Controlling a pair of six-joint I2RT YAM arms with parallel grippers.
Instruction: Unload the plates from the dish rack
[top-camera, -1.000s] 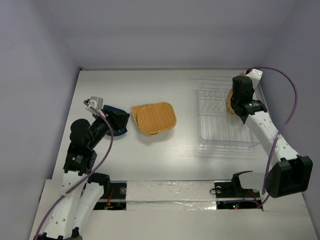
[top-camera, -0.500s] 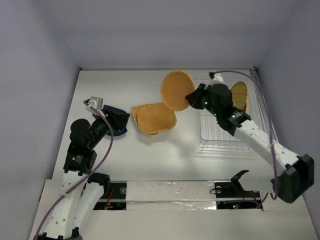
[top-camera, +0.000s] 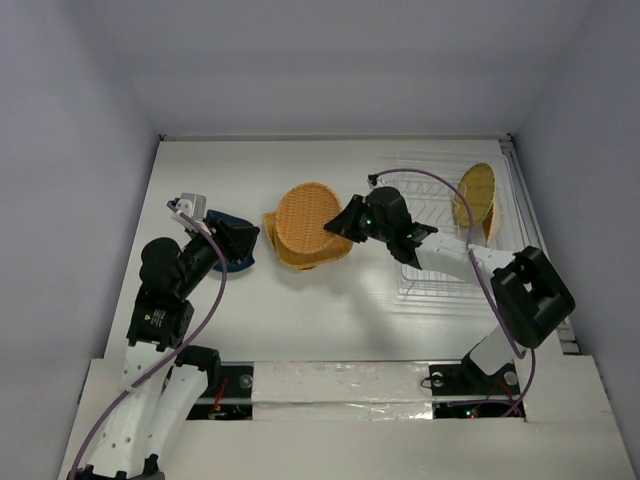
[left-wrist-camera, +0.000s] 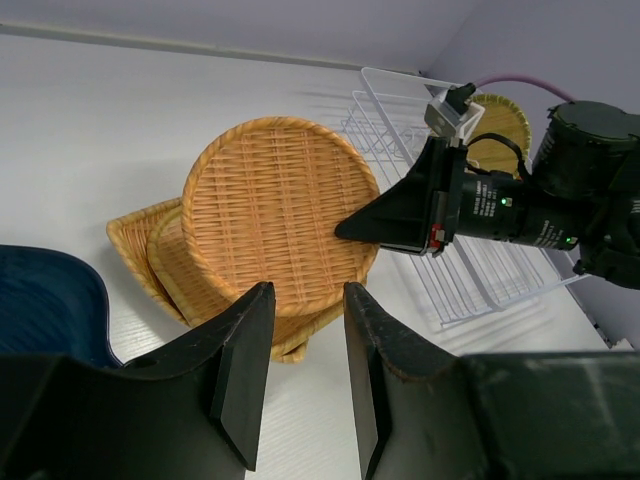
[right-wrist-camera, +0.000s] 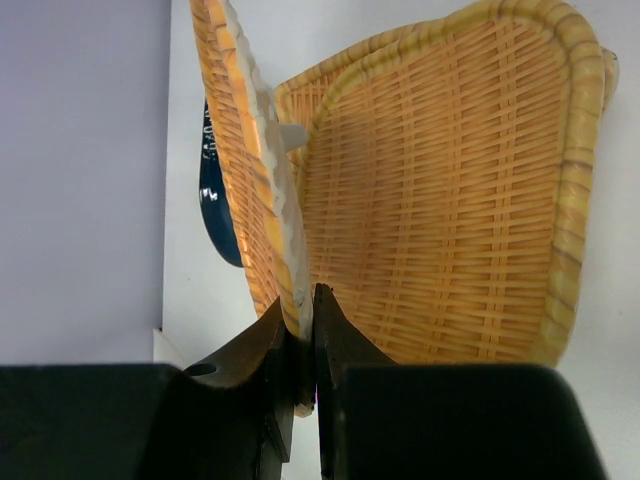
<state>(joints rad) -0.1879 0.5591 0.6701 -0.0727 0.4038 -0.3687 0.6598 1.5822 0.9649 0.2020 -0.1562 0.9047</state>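
Woven orange-tan round plate (top-camera: 303, 212) is pinched at its rim by the right claw (top-camera: 347, 221), which is clenched on the edge. The right wrist view shows both fingers tight on the rim. The plate hangs tilted over the stack of woven plates (left-wrist-camera: 135, 245) on the tabletop (top-camera: 300, 320), left of the clear dish rack (top-camera: 450, 270). Cannot tell whether its low edge touches the stack. A dark blue dish (left-wrist-camera: 45, 300) lies just left of the stack. The left claw (left-wrist-camera: 300, 375) hovers by it, jaws apart, gripping nothing. At least one woven plate (top-camera: 476, 193) stands upright in the rack's far right tines.

Step, as judged: placing. The round plate is out of the rack and over the pile, not yet set down. The next move likely calls for lowering and flattening the plate onto the stack, then releasing the claw and backing off without dragging the rim. After that comes a reach to the rack for the standing plate. Risk: a tilted release could let the plate slide off the pile.

Writing: no brand, label or text is readable. Only small green lights show on the right wrist body.
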